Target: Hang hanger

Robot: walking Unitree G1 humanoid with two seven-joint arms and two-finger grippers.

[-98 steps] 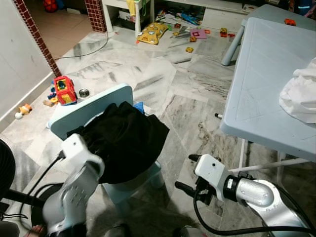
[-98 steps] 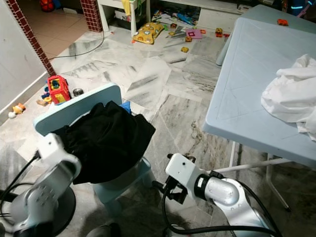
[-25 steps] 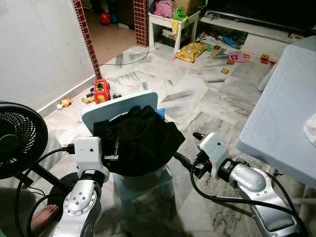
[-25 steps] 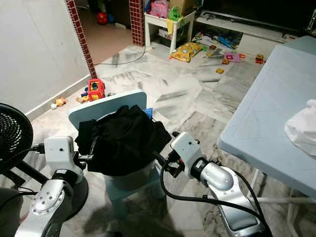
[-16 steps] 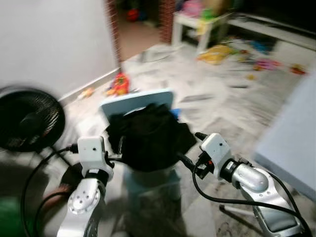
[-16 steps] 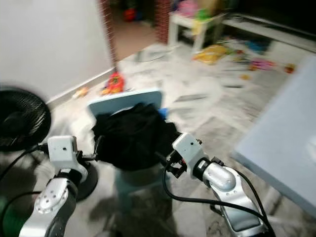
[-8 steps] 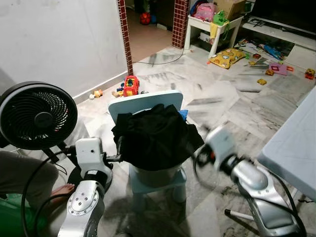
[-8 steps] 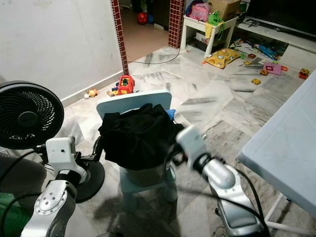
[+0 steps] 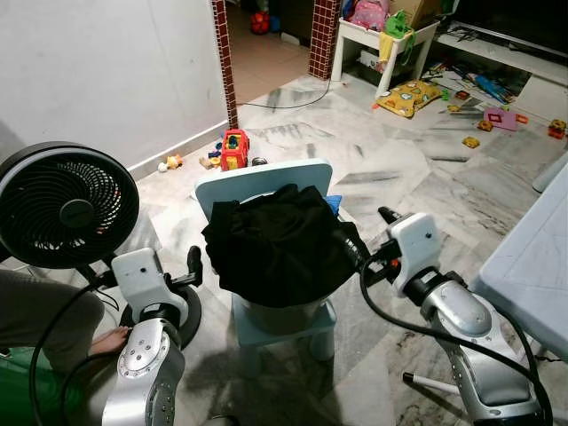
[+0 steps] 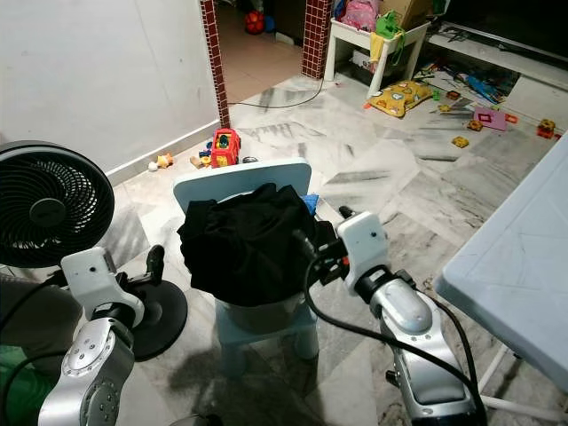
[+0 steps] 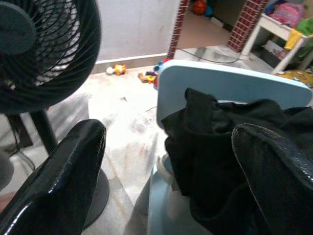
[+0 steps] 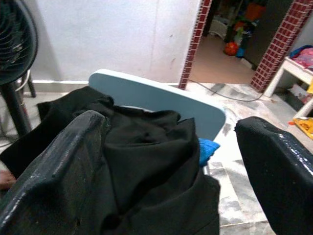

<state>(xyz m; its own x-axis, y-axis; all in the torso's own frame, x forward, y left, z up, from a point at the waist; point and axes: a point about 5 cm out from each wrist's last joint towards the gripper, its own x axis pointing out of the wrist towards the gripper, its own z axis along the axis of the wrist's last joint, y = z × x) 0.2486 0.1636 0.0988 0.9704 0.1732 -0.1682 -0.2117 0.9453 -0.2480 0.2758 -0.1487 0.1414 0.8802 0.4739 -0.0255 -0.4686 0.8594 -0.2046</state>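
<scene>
A black garment (image 9: 275,244) lies heaped on a small light-blue chair (image 9: 262,180) in front of me. A bit of bright blue (image 12: 205,150) pokes out under it by the backrest; I cannot tell what it is. My left gripper (image 9: 197,271) is open just off the garment's left side, not touching it. In the left wrist view its fingers (image 11: 61,183) stand wide apart with the chair between them. My right gripper (image 9: 366,231) is open at the garment's right edge, one finger against the cloth. The right wrist view has its fingers (image 12: 54,176) spread, one over the garment and the other off to its right.
A black standing fan (image 9: 67,209) is close on my left, its base by my left arm. A person's leg and bare foot (image 9: 108,340) are at the lower left. A light-blue table (image 9: 532,275) edge is at right. Toys (image 9: 232,149) litter the marble floor beyond.
My left gripper has drawn back a little from the garment's left side. The right gripper, blurred in motion half a second ago, now holds still at the garment's right edge. The camera has risen since earlier.
</scene>
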